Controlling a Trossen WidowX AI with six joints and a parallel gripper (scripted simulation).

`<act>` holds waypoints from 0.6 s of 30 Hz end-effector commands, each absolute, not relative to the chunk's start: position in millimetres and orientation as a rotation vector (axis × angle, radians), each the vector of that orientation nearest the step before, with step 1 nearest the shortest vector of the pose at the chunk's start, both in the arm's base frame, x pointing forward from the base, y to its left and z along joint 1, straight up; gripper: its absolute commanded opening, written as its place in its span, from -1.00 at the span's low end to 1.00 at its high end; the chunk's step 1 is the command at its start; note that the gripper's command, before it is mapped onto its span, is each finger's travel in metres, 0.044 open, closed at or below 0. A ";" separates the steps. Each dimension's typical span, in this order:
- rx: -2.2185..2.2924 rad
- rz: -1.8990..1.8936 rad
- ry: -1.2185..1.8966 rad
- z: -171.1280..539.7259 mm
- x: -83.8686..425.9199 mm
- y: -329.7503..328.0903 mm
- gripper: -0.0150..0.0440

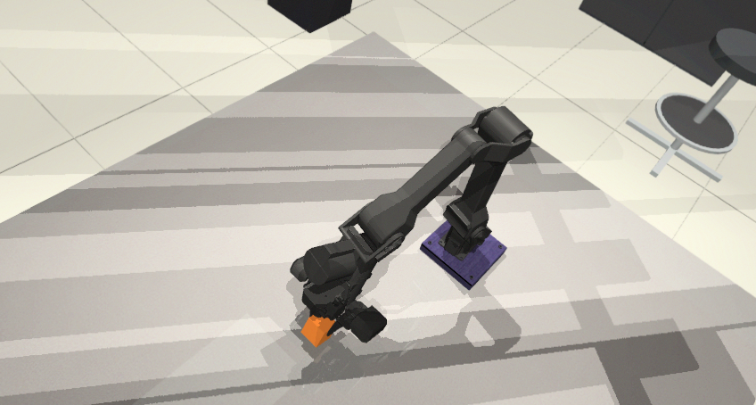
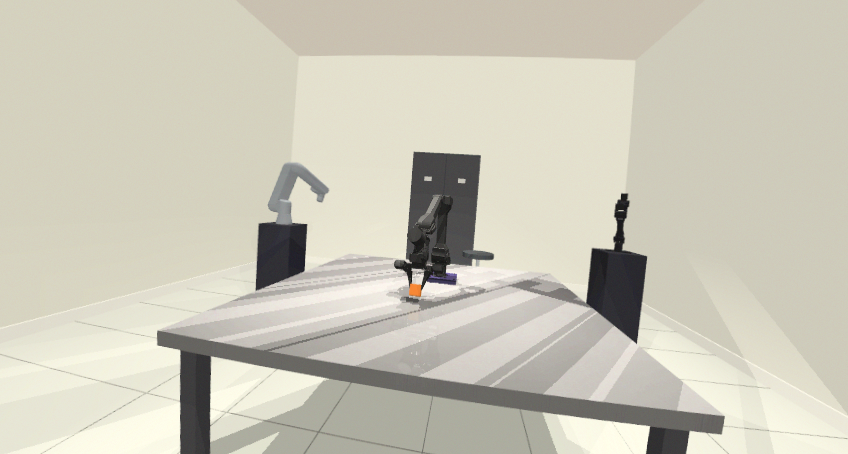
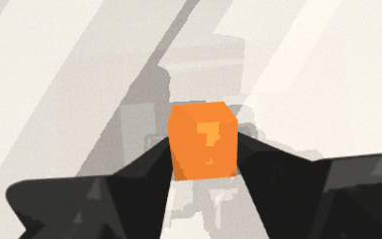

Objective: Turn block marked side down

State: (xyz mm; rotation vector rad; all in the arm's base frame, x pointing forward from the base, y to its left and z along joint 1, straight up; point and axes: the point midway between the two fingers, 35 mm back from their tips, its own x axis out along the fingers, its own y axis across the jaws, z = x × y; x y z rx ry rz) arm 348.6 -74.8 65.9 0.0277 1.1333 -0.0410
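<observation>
The orange block (image 1: 316, 329) (image 2: 415, 290) (image 3: 204, 141) sits between my two black fingers. In the wrist view its near face carries a lighter yellow-orange mark. My gripper (image 1: 330, 324) (image 2: 416, 287) (image 3: 202, 139) is shut on the block's two sides. In the top view the block looks tilted, with a faint mark on its upper face, and it is at or just above the grey striped table (image 1: 159, 252) (image 2: 476, 342). Whether it touches the table I cannot tell.
The arm's purple base plate (image 1: 480, 263) (image 2: 447, 278) is bolted to the table behind the block. Off the table stand dark pedestals (image 2: 280, 253) (image 2: 616, 289), a grey arm (image 2: 294, 188), a stool (image 1: 700, 114) and a dark cabinet (image 2: 446, 176).
</observation>
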 end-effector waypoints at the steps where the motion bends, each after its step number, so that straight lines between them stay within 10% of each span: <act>1: 0.024 -0.033 1.085 64.5 345.5 -73.3 -0.49; 18: 0.023 -0.038 0.864 45.2 354.2 -76.0 -0.49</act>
